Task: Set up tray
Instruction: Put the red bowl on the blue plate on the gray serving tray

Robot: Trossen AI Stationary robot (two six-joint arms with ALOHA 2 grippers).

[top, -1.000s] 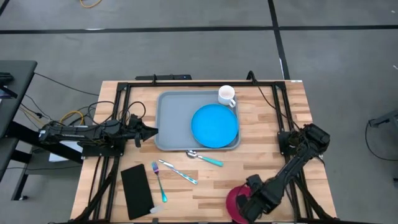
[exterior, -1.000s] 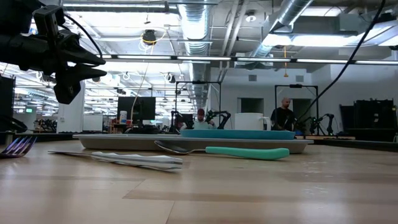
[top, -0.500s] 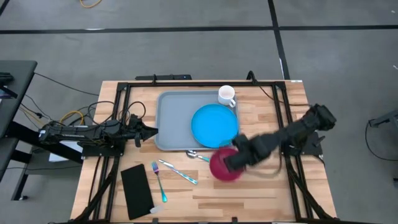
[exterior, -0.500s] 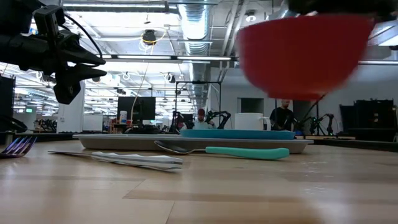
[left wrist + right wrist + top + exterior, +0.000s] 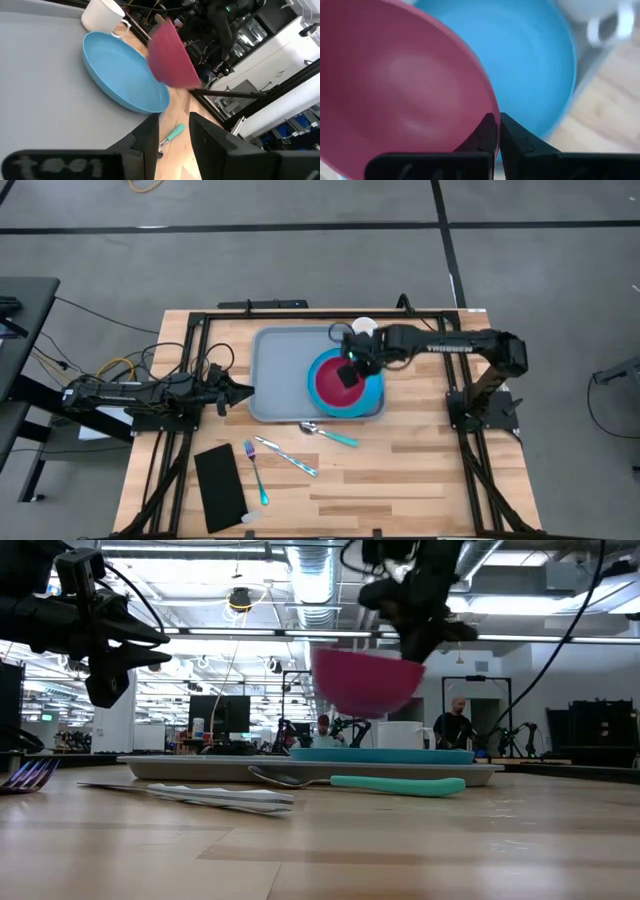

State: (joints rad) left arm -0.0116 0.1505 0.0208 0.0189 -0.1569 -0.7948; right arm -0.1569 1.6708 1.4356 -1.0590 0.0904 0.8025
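Right gripper (image 5: 350, 370) is clamped on the rim of a red bowl (image 5: 333, 383); in the right wrist view we see the fingertips (image 5: 490, 131) pinching that rim with almost no gap. We see the bowl held in the air above the blue plate (image 5: 372, 392); in the low view the bowl (image 5: 366, 681) hangs clear of the plate (image 5: 380, 753), no contact. The plate sits on the tray (image 5: 278, 372), toward its right end. The tray lies flat on the wooden table (image 5: 420, 470), in the far-centre area. A white mug (image 5: 364, 328) stands at the tray's far right corner; we can't tell whether it sits on the tray or just off the rim, since the arm covers part of it. Near the tray's front edge, on the table: a spoon with a teal handle (image 5: 329, 433), then a knife (image 5: 287, 457), a fork (image 5: 255, 474) and a black napkin (image 5: 219, 486) further left and nearer. Left gripper (image 5: 245, 391) hovers just off the tray's left edge, fingers (image 5: 148, 142) parted and holding nothing.
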